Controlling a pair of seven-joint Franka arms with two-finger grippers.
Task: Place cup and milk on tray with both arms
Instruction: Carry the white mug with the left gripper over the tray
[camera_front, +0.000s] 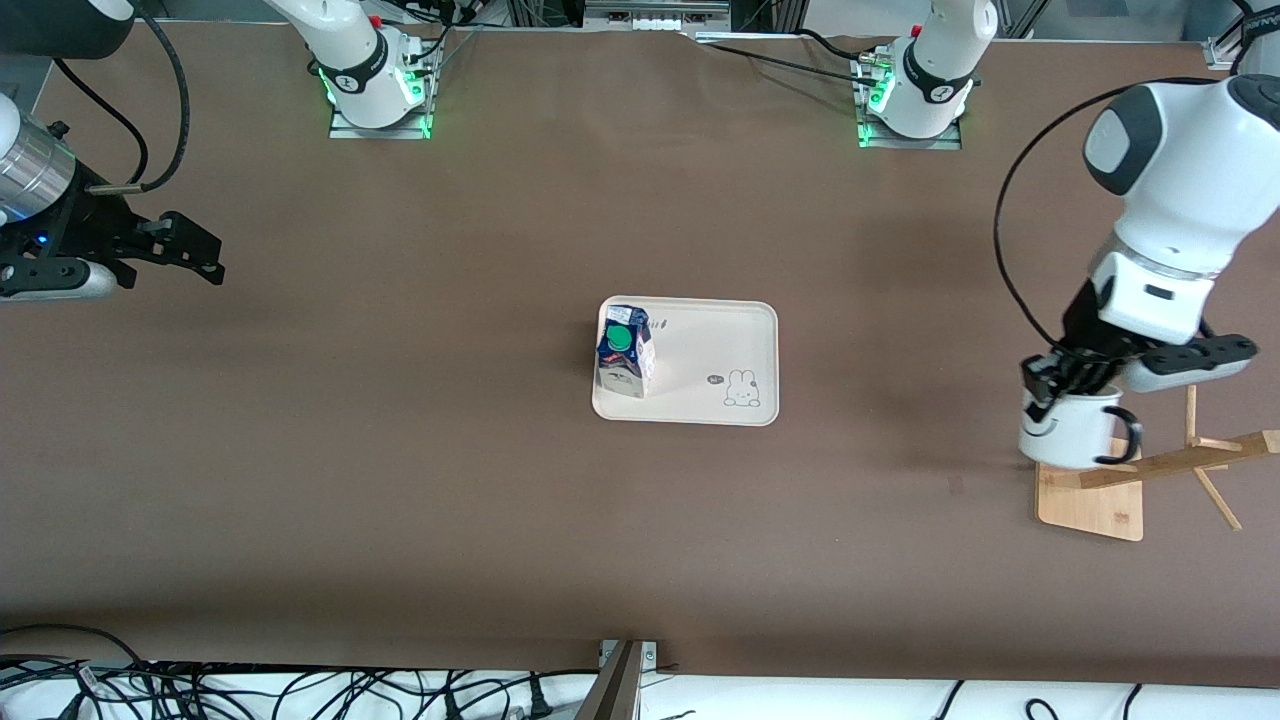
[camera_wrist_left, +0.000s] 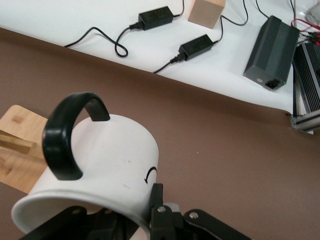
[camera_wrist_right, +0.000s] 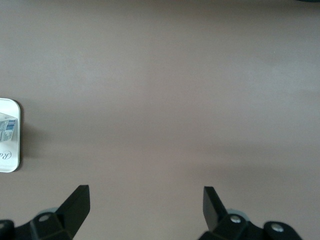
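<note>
1. Table (camera_front: 400, 480) cloth is a flat, matte brown sheet, smooth across its whole spread.
2. One tray (camera_front: 740, 335) lies at the middle of the table: cream, flat, a rounded rectangle with a low raised rim, a small rabbit drawing at one corner and script lettering near the carton.
3. One milk (camera_front: 624, 352) carton stands upright on the tray, at the tray's end toward the right arm. It is a small gable-top box with dark blue and white print and a round green screw cap on the slope of its top.
4. One cup (camera_front: 1065, 428), a small white glazed mug, hangs in the air over the wooden stand (camera_front: 1095, 505) at the left arm's end of the table. A black curved smile line shows on its smooth wall, and its thick black loop handle points toward the stand's slanted peg.
5. The stand is pale wood: a square flat base, thin rods and one long slanted bar.
6. Two black grippers show. The left gripper (camera_front: 1060, 385) has its fingers closed on the cup's rim, one inside and one outside the wall.
7. The right gripper (camera_front: 195, 250) waits over bare table at the right arm's end, its fingers (camera_wrist_right: 77, 202) spread wide with nothing between them.
</note>
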